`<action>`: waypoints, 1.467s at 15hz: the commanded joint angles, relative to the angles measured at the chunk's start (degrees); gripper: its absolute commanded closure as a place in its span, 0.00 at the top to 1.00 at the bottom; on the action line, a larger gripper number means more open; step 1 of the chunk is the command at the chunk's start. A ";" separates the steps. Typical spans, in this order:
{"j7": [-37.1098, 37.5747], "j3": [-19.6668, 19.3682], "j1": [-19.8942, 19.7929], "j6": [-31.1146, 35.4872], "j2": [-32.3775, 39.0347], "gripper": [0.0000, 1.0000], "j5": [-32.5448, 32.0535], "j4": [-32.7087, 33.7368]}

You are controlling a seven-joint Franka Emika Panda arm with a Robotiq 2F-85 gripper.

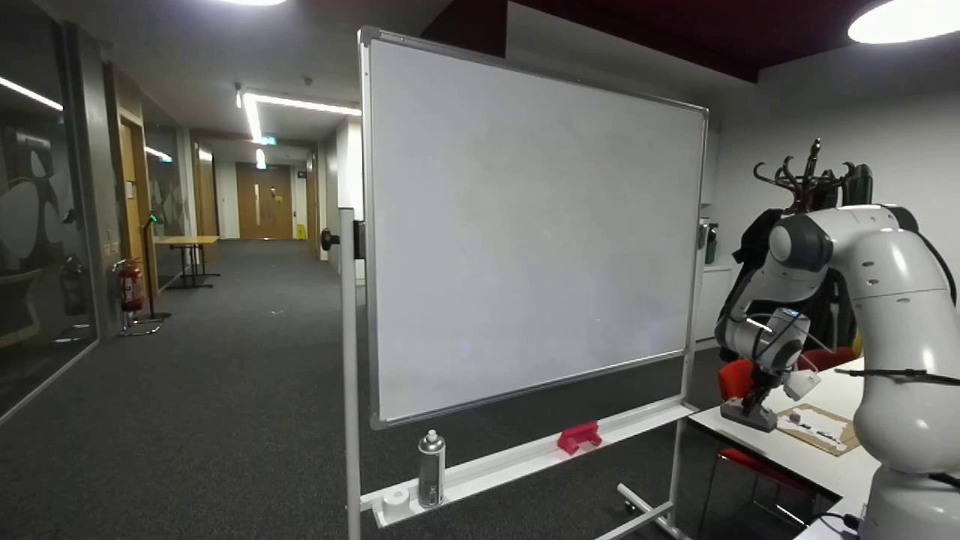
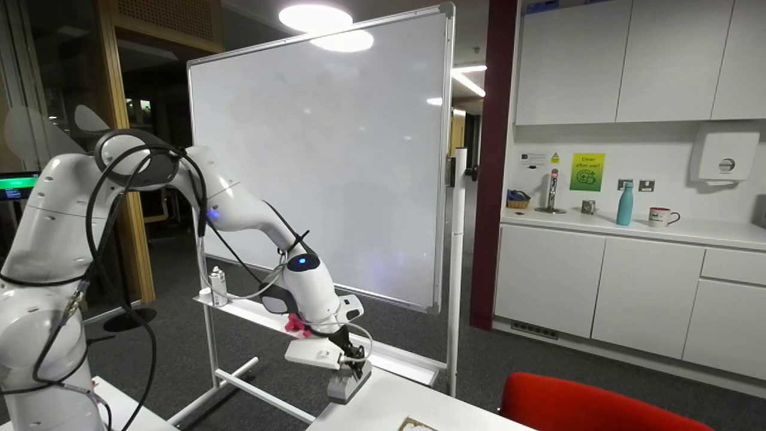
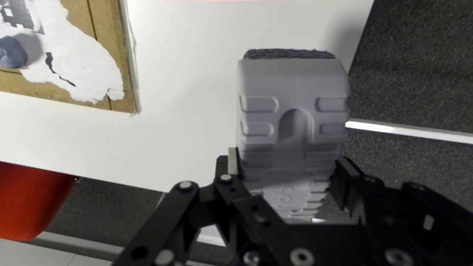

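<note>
My gripper (image 3: 287,166) has its black fingers on both sides of a grey block-like eraser (image 3: 293,85), gripping its ribbed part. A dark fibrous pad shows at the eraser's far end. In both exterior views the gripper (image 1: 752,397) (image 2: 356,362) points down with the eraser (image 1: 748,416) (image 2: 349,384) at the edge of the white table (image 1: 840,381) (image 2: 431,404). The eraser overhangs the table edge in the wrist view; I cannot tell whether it touches the tabletop. A large whiteboard (image 1: 525,225) (image 2: 323,149) with faint smudges stands beside the table.
Cardboard with torn white paper (image 3: 127,101) lies on the table, with a blue-grey lump (image 3: 12,52) on it. The whiteboard's tray (image 1: 495,474) holds a spray can (image 1: 431,472), a white round item (image 1: 395,501) and a red holder (image 1: 579,437). Red chairs (image 2: 580,407) stand by the table.
</note>
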 commanded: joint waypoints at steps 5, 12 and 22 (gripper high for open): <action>-4.63 5.52 -7.56 -0.62 9.62 0.34 2.10 8.91; -4.88 10.30 -10.78 -1.50 8.14 0.34 3.53 9.55; -2.60 8.49 -10.33 -5.09 3.40 1.00 2.06 5.88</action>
